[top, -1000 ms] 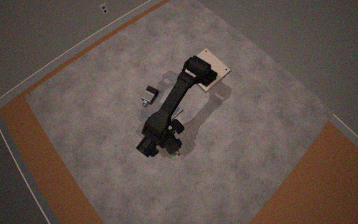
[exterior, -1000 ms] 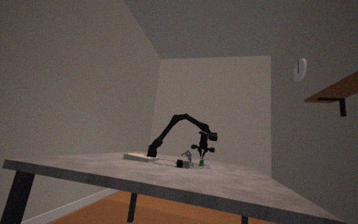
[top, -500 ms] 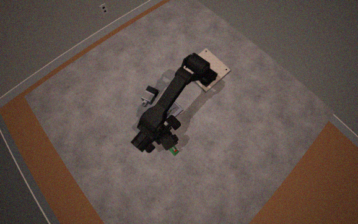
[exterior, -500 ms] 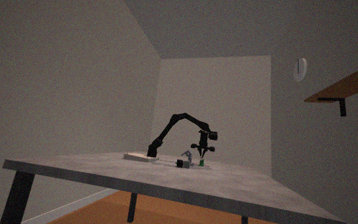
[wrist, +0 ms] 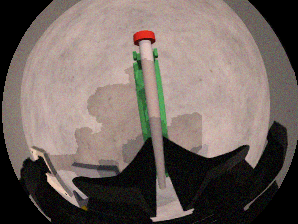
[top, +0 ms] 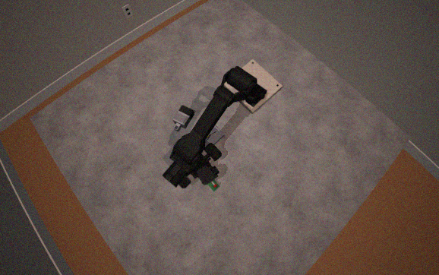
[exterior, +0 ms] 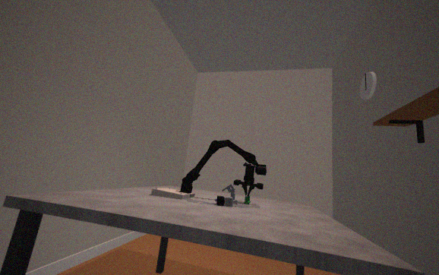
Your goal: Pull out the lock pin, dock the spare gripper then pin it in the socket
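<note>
My gripper [exterior: 247,195] [wrist: 155,140] points down, shut on the pin [wrist: 151,90] by its shaft. The pin is a pale grey rod with a red head [wrist: 144,36] [top: 215,186] pointing away from the fingers. It lies over a long green holder [wrist: 161,100] [exterior: 247,200] [top: 213,188], roughly in line with it; whether they touch cannot be told. The grey mount [top: 216,134] [exterior: 231,191] stands partly hidden by the arm; its socket is not clearly seen. The spare gripper [top: 182,116] [exterior: 225,201], a black and grey block with a small spigot [top: 177,127], lies apart from my fingers.
The arm's pale base plate [top: 267,77] [exterior: 172,194] is at the back of the grey table [top: 288,171] [exterior: 288,224]. Pale and grey parts show at the lower left of the wrist view, close to a finger. The arm passes over the mount in the top view.
</note>
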`<action>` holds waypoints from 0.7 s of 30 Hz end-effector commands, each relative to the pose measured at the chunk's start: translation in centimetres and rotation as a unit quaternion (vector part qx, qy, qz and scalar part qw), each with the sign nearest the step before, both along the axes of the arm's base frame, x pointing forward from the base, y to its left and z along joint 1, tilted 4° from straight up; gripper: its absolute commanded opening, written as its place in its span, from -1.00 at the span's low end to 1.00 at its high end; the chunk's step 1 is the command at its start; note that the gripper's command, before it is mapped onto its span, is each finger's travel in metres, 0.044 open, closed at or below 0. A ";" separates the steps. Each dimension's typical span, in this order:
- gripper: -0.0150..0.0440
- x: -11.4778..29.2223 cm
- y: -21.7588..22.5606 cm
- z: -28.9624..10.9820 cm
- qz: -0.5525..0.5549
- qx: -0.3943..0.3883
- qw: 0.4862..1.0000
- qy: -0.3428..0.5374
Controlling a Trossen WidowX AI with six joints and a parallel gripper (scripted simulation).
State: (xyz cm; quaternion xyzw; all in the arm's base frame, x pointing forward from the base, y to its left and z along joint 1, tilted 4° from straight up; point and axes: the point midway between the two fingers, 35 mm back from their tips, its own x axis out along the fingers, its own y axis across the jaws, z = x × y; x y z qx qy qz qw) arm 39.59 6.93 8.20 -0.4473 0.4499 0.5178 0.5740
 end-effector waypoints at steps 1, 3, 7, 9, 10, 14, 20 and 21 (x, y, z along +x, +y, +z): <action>-0.49 0.1 0.0 -0.7 0.001 0.000 1.000 0.001; -0.49 0.1 0.0 -1.0 0.001 0.000 1.000 0.000; -0.49 0.1 0.1 -1.5 0.001 0.000 1.000 -0.001; -0.49 0.1 0.1 -1.7 0.001 0.000 1.000 -0.001; -0.49 0.1 0.1 -1.8 0.001 0.000 1.000 -0.001; -0.49 0.1 0.1 -1.9 0.001 0.000 1.000 -0.002; -0.49 0.1 0.0 -2.0 0.003 0.000 1.000 -0.004; -0.49 0.1 0.0 -2.0 0.003 0.000 1.000 -0.004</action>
